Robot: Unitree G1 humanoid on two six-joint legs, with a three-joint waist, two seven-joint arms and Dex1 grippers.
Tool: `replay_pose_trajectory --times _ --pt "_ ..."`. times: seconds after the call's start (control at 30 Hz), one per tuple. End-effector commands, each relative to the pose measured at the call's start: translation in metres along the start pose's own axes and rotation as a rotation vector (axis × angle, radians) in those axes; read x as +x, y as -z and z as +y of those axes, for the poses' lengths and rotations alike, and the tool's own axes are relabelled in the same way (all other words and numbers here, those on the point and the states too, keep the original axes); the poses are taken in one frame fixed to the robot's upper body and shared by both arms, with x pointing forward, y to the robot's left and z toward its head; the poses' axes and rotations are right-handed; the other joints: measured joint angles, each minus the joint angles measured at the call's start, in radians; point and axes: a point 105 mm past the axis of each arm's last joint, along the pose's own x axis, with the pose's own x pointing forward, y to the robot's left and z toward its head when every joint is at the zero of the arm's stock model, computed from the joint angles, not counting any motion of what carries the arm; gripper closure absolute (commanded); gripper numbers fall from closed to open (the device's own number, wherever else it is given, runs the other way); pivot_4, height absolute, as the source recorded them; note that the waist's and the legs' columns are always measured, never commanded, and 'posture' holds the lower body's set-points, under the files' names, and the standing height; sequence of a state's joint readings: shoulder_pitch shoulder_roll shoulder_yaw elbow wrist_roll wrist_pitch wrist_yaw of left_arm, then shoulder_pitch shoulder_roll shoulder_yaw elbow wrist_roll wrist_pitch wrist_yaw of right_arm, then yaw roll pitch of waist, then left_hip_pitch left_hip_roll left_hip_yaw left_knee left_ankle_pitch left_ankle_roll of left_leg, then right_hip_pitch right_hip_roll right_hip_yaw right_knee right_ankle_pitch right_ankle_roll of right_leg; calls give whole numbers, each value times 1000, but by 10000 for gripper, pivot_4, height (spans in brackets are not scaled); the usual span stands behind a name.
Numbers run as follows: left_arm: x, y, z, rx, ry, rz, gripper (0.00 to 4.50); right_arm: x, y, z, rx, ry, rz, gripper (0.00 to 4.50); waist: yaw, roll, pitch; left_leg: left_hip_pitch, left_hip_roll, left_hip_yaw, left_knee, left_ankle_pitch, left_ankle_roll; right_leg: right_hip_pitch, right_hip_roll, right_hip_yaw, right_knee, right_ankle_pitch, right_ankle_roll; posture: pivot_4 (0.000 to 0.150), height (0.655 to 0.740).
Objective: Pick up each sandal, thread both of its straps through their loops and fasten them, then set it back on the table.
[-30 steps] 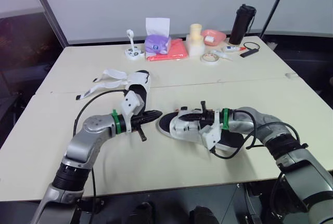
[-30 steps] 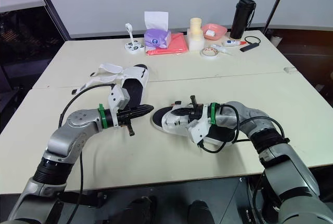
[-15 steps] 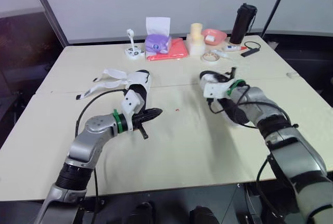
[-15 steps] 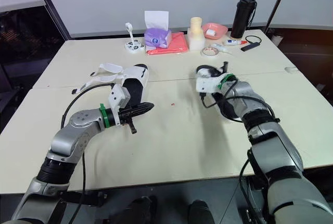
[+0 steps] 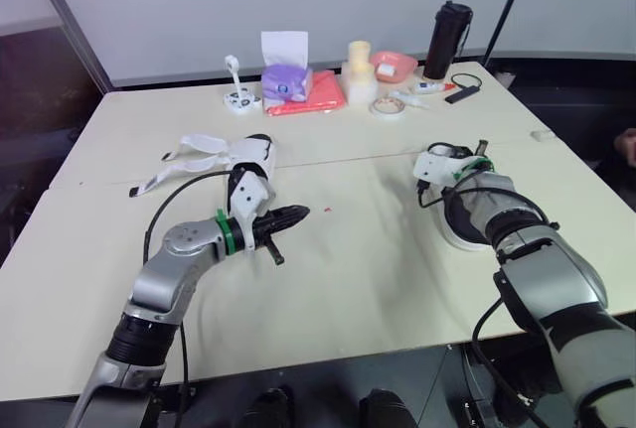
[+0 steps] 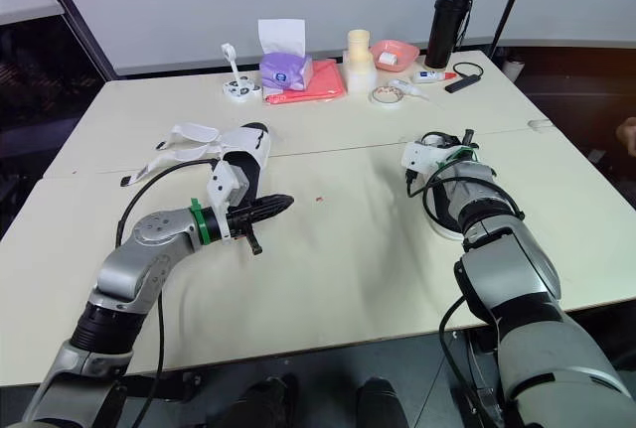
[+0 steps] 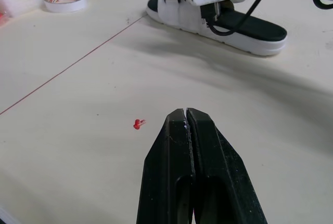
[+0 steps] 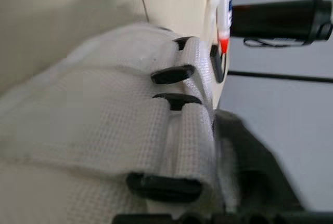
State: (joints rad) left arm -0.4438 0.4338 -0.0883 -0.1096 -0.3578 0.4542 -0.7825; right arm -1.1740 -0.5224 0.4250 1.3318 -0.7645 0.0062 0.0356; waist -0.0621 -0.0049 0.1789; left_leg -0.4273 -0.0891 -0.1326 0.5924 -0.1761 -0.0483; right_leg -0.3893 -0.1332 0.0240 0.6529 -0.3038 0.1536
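White straps on the fastened sandal (image 7: 258, 28) look threaded, so the right gripper (image 5: 447, 157) should, I judge, set it flat and release cleanly; its grip I cannot tell. That sandal lies right of centre, beneath it. The left gripper (image 5: 294, 214), pressed together, hovers just below the unfastened sandal (image 5: 256, 154) at upper left.

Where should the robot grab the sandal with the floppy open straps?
Probably the sole of the open sandal, on the bare black part. Come down from above with the jaws across its narrow width. Its loose straps sprawl out toward the robot's left, so that side is cluttered, while the other long edge is free. The left gripper is closest to it.
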Motion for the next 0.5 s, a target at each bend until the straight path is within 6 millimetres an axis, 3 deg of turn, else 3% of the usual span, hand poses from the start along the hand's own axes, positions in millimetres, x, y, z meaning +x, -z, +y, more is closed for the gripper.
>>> replay_pose_trajectory --times 0.03,0.1,0.27,0.5 --pt "-1 -12 -2 32 4 -33 45000 0 -4 -3 14 -10 -28 10585 -5 0 0 0 0 0 0 0 0 0 0 0 0 0 0 1500 7400" --pt "0 -12 -3 32 8 -33 45000 -2 0 7 2 -63 -35 606 -6 0 0 0 0 0 1 0 0 0 0 0 1 0 0 1500 7400" --pt "0 -15 1 44 10 -31 45000 -17 4 25 43 -229 -104 185 2 -2 -1 1 0 -1 3 -2 4 3 0 -1 1 0 0 1500 7400" --pt "-1 -24 15 135 -57 -41 45000 -116 -7 34 297 -461 -241 185 23 -3 -3 2 1 -3 5 -3 5 6 1 -4 0 0 0 1500 7400"
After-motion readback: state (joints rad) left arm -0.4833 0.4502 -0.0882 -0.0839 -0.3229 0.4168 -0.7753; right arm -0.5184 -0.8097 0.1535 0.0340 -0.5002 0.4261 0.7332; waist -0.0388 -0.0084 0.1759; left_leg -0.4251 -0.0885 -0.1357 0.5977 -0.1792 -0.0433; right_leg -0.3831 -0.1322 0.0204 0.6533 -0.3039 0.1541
